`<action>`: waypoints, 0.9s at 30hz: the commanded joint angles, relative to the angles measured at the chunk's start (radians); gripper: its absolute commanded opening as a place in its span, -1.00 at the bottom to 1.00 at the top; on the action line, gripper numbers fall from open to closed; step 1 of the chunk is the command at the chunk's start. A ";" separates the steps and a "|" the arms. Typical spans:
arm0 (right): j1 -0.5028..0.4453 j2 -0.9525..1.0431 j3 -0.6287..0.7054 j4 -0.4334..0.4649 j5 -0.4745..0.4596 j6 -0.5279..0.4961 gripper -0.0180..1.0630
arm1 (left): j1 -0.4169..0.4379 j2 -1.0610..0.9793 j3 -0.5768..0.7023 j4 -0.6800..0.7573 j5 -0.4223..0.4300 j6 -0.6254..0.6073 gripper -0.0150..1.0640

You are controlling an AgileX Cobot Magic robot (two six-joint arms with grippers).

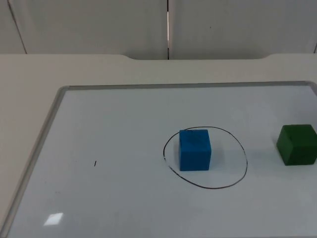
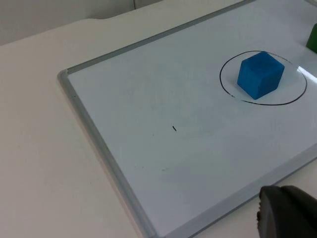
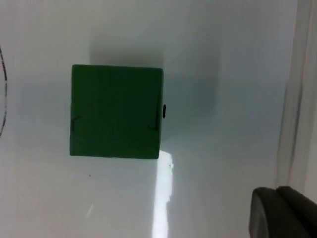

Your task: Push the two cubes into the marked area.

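Observation:
A blue cube (image 1: 195,149) (image 2: 260,75) stands inside the black hand-drawn circle (image 1: 245,159) (image 2: 299,95) on the whiteboard, toward the circle's left side. A green cube (image 1: 296,144) (image 3: 116,111) sits outside the circle to its right, close to the board's right edge. My left gripper (image 2: 287,213) hangs over the board's front edge, well away from the blue cube. My right gripper (image 3: 282,210) looks straight down beside the green cube, near the board's frame, and touches nothing.
The whiteboard has a raised grey frame (image 1: 37,144) (image 2: 94,134) (image 3: 297,99) and lies on a beige table top (image 1: 29,74). A tiny black mark (image 1: 95,163) (image 2: 174,129) is on the board's left half. The grey partition wall (image 1: 99,25) stands behind.

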 commanded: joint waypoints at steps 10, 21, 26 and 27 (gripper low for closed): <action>-0.006 0.140 -0.007 0.004 -0.128 0.000 -0.96 | 0.004 -0.004 0.005 0.008 -0.010 0.000 -0.98; -0.006 0.230 -0.007 0.034 -0.232 0.000 -0.96 | 0.004 -0.004 0.005 0.008 -0.010 0.000 -0.98; -0.006 0.237 -0.007 0.049 -0.277 0.000 -0.96 | 0.004 -0.004 0.005 0.008 -0.010 0.000 -0.98; -0.006 0.244 -0.007 0.049 -0.285 0.000 -0.96 | 0.004 -0.004 0.005 0.008 -0.010 0.000 -0.98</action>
